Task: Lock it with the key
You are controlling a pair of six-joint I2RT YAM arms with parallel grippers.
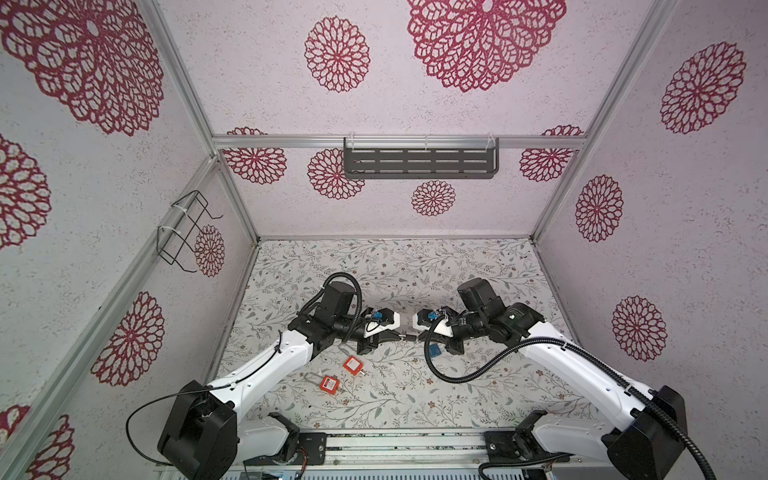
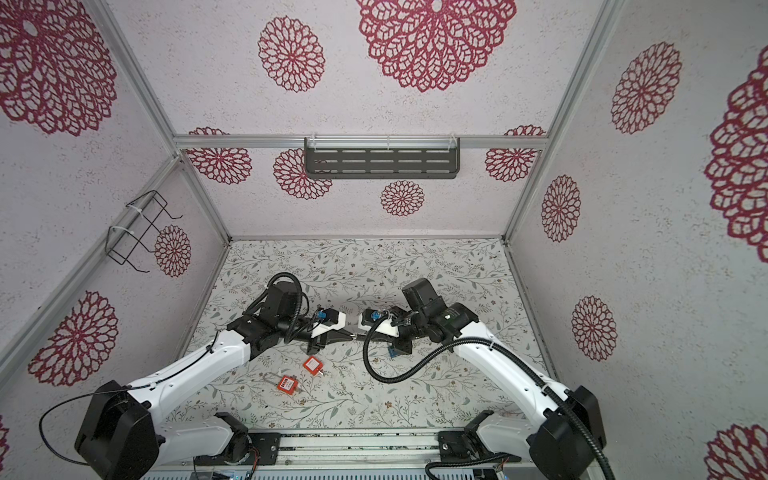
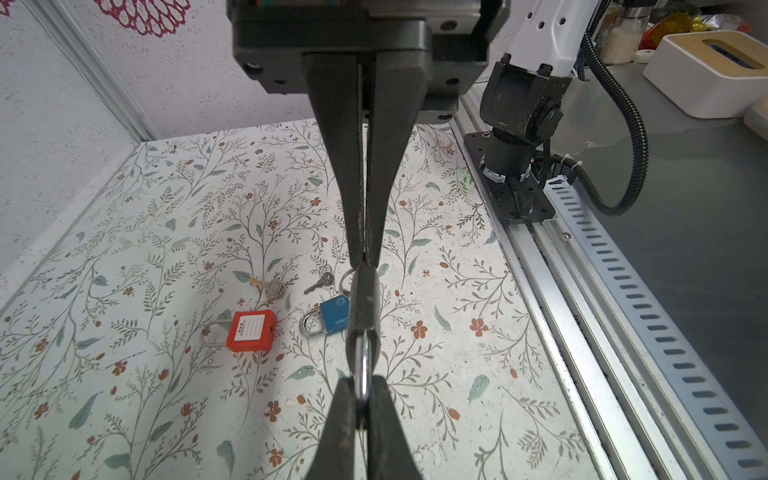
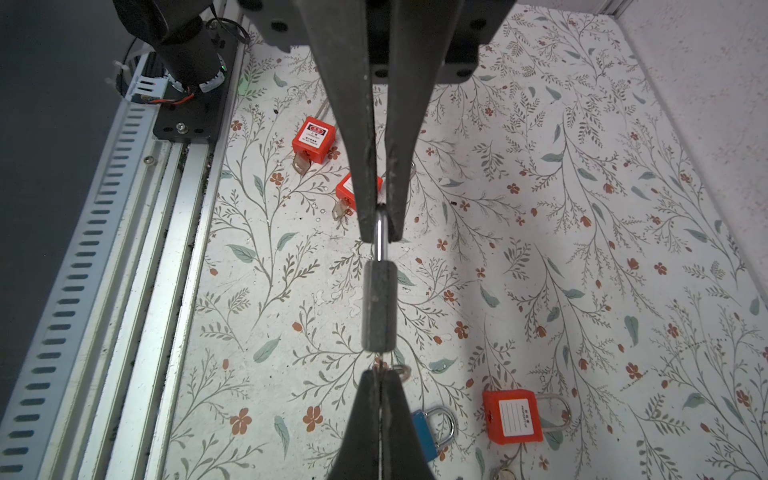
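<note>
Laboratory robot cell. Aluminium frame (image 1: 291, 142) and papered walls (image 1: 374, 216) enclose the floral tabletop (image 1: 478, 270) beneath the left gripper (image 1: 397, 336).

Am watching floral tabletop (image 3: 124, 249): labelled red padlock (image 3: 251, 331) lying flat beside blue padlock (image 3: 332, 318), brass key (image 3: 270, 287) and silver key (image 3: 319, 282) resting near them; keyed red padlock (image 1: 352, 365) lying near second keyed red padlock (image 1: 329, 383).
</note>
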